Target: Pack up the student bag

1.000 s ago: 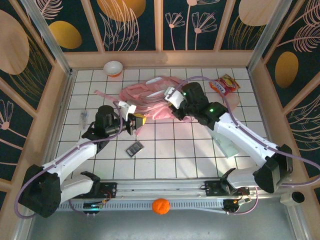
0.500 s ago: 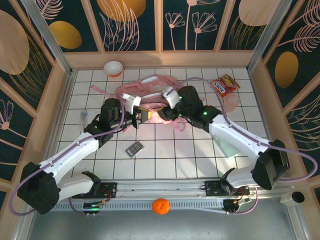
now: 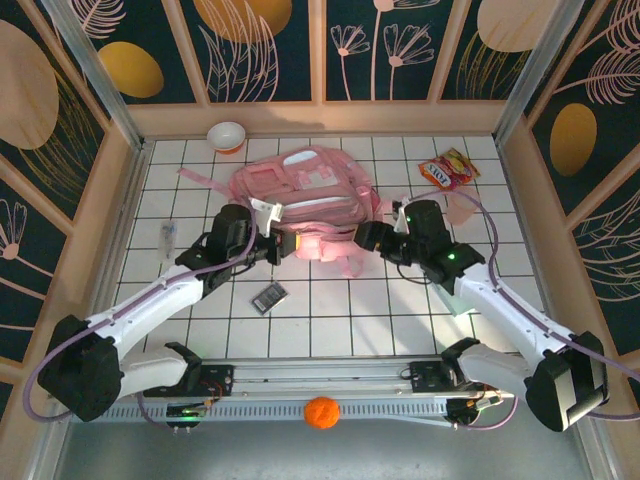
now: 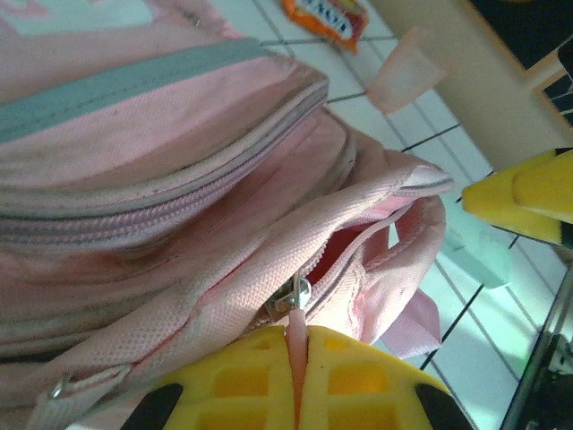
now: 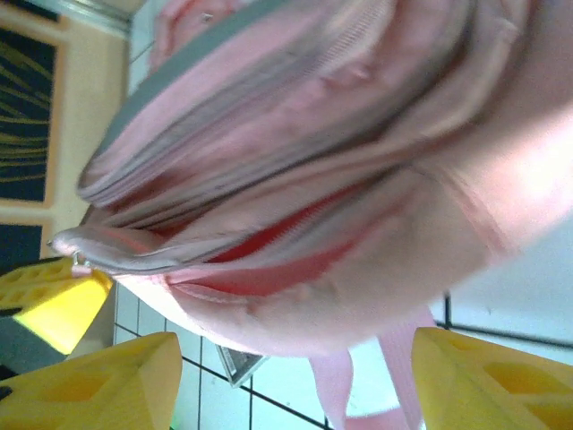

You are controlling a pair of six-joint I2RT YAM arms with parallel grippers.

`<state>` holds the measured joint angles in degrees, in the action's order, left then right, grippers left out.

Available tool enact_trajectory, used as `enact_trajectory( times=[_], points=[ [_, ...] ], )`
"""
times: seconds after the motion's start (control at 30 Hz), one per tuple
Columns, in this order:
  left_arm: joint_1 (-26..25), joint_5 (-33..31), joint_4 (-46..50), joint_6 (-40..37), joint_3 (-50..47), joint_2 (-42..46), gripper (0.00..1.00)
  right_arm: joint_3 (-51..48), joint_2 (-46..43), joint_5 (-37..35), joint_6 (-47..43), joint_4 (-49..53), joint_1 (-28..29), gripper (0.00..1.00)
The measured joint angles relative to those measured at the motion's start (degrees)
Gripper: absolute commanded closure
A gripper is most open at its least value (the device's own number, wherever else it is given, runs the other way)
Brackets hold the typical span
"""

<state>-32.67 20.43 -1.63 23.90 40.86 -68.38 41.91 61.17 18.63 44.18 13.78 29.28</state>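
Snack packet [image 3: 447, 168] and bowl [image 3: 227, 135] sit near the back wall, and there's a small dark gadget [image 3: 269, 297] on the near tiles, nothing in the way. White tiled table [image 3: 330, 320], floral panels around. Backpack [image 3: 300, 190] lies back-middle. Left gripper [image 3: 285, 243] is pinched on its zipper pull [image 4: 296, 333]. Right gripper [image 3: 368, 238] gapes just beside the bag, holding nothing.

A pink backpack [image 5: 358, 116] is seen close up and blurred, one zip gaping with red lining shown inside. Below it the right gripper [image 5: 295, 358] is spread wide, nothing between its yellow fingers [image 5: 107, 385]. A pink strap [image 5: 333, 390] is draped over white tiles [image 5: 501, 296]. The left gripper [image 5: 40, 300] is seen at the backpack's left corner.
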Motion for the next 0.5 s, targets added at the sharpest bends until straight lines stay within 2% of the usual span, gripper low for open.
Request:
enact_trajectory(
  times=[0.13, 0.27, 0.5],
  points=[
    [0.0, -2.6, 0.3, 0.2, -3.1, 0.0, 1.0, -7.1, 0.2, 0.9, 9.8, -2.2, -1.0, 0.33],
    [0.0, -3.4, 0.2, 0.4, -6.1, -0.6, 1.0, -10.4, 2.7, 0.9, 15.8, -5.5, -0.7, 0.41],
    [-1.8, -4.0, -0.1, 0.3, -6.9, -5.1, 1.0, -10.5, 8.7, 1.0, 19.5, -14.0, -0.5, 0.57]
  ],
)
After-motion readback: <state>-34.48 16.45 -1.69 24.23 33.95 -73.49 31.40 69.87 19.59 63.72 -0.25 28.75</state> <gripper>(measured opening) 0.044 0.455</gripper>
